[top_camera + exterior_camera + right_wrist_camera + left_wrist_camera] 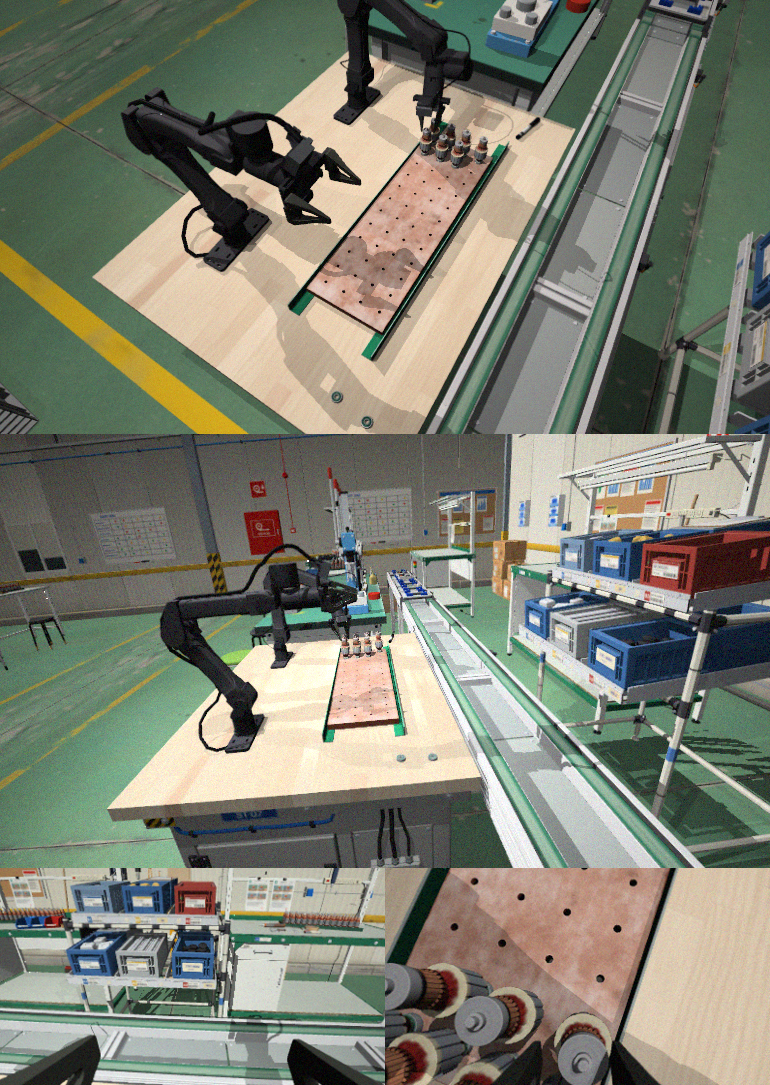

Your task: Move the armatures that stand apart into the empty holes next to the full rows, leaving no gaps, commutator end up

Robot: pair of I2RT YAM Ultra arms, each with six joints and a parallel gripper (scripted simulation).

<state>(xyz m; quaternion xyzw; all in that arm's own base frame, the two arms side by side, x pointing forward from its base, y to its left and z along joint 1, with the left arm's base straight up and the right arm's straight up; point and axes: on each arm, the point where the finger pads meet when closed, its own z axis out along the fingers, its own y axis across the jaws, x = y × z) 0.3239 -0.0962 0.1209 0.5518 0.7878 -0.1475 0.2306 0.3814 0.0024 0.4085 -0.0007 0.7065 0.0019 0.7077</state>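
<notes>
The reddish board [399,215] [364,692] [578,936] lies between green rails with several upright armatures at its far end. The front row holds three, and one hole [470,172] at the conveyor side of it is empty. Another armature [481,149] stands behind that hole. My left gripper [431,122] [576,1050] is open a little, its fingers on either side of the front row's end armature [584,1054] at the board's edge, which stands grey end up. My right gripper [345,202] [193,1047] is wide open and empty beside the board. The armatures' lower ends are partly hidden.
A black marker [527,128] lies beyond the board's far corner. Two small rings [337,396] [367,421] lie near the table's front edge. A conveyor [571,258] [169,1049] runs along the table, with a rack of bins behind it.
</notes>
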